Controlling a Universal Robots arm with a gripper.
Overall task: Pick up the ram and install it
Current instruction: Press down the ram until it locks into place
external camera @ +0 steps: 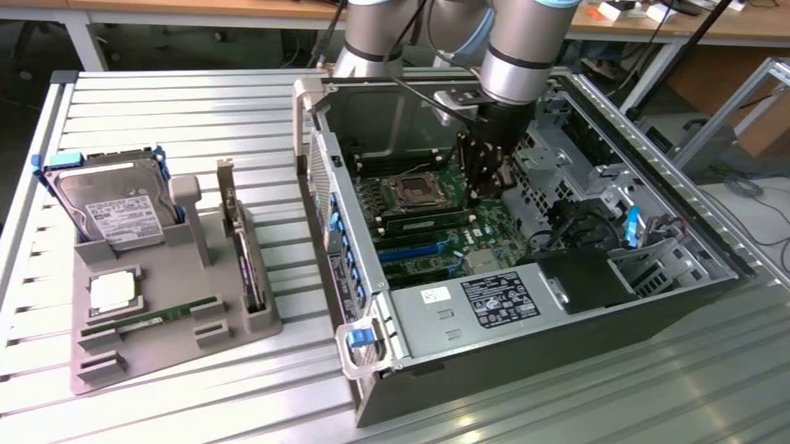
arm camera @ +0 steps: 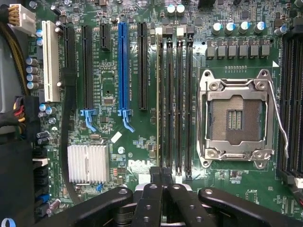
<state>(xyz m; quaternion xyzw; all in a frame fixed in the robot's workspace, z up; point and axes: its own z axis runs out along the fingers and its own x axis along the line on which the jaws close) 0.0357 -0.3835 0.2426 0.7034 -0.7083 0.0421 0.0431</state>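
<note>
We see the dark, two-fingered gripper (external camera: 489,188) lowered inside the open black-and-silver computer case (external camera: 408,324), hanging over the green motherboard (external camera: 475,236). Its jaws are pressed together. In the wrist view the gripper (arm camera: 161,173) has its tips directly over one end of the ram (arm camera: 157,94), which appears there as a thin pale edge standing in the outermost of four long black memory slots (arm camera: 179,94). We cannot tell whether the tips touch it.

In the exterior view the ram (external camera: 426,222), a long, narrow green circuit-board stick, sits on the motherboard at about seven o'clock from the gripper's tips, just beside the square silver processor socket (external camera: 409,192).

At nine o'clock from the case, on the ribbed metal table (external camera: 185,102), lies a grey moulded plastic holder (external camera: 161,356). It carries a silver boxy hard drive (external camera: 114,208) propped upright, a dark expansion card (external camera: 242,250) on edge, and another green circuit-board stick (external camera: 146,324) lying flat.
</note>
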